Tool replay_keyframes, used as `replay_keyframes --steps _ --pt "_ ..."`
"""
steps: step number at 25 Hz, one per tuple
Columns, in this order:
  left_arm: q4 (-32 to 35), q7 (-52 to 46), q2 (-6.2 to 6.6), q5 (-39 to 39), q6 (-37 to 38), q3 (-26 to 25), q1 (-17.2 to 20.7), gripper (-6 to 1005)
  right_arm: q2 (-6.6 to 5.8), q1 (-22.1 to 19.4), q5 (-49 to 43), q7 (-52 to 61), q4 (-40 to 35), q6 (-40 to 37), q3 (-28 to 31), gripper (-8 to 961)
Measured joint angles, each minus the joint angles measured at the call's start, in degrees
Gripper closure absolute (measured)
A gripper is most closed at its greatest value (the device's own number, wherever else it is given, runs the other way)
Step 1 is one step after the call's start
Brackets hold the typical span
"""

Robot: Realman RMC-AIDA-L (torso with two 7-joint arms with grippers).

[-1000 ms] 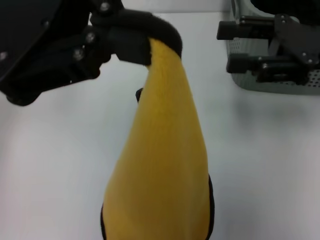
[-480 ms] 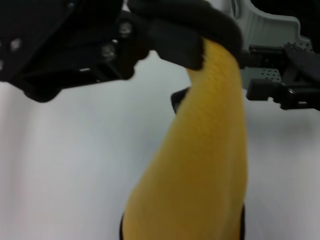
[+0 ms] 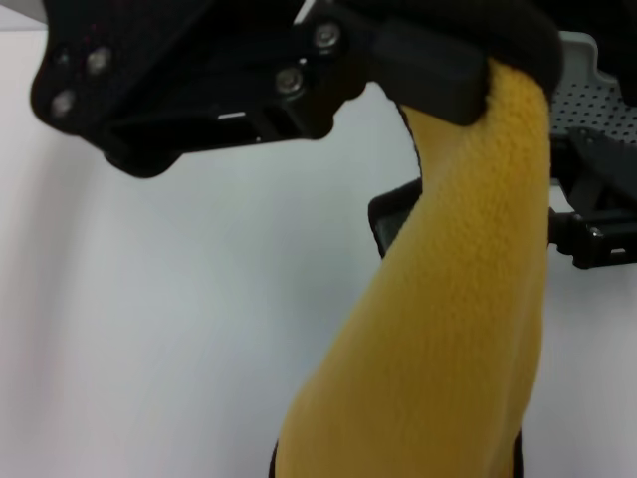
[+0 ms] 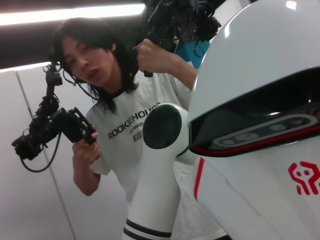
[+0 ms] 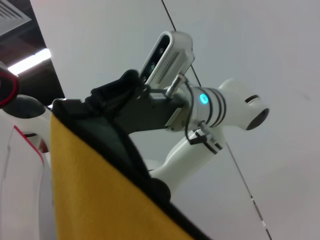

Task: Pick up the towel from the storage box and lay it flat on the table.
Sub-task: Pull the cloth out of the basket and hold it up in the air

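High above the plain white table (image 3: 149, 329), the black left gripper (image 3: 438, 75) holds the mustard-yellow microfibre towel (image 3: 448, 329) by its top, jaws closed on it. Towel hangs down. Right gripper (image 3: 597, 214), near the grey-green perforated storage box (image 3: 592, 100), is unclear.

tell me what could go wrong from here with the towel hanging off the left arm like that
The left pincer holds the towel by one top edge only, so it hangs bunched in a long fold; lowered this way it would likely land crumpled, not flat, on the table. The hanging cloth is close to the right pincer near the storage box and could snag on it. The towel also blocks much of the head view, hiding the drop spot.
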Motion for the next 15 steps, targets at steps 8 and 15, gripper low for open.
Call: replay_keyframes --steps 8,15 --pt "-0.74 3.33 -1.65 0.56 -0.14 -3.45 0.66 983 0.08 -0.13 0.00 0.26 0.35 0.88 -0.33 264" --pt "-1.79 2.56 -5.50 15.22 -5.17 -12.99 3.15 984 0.55 -1.90 0.02 0.51 0.27 6.89 -0.51 264"
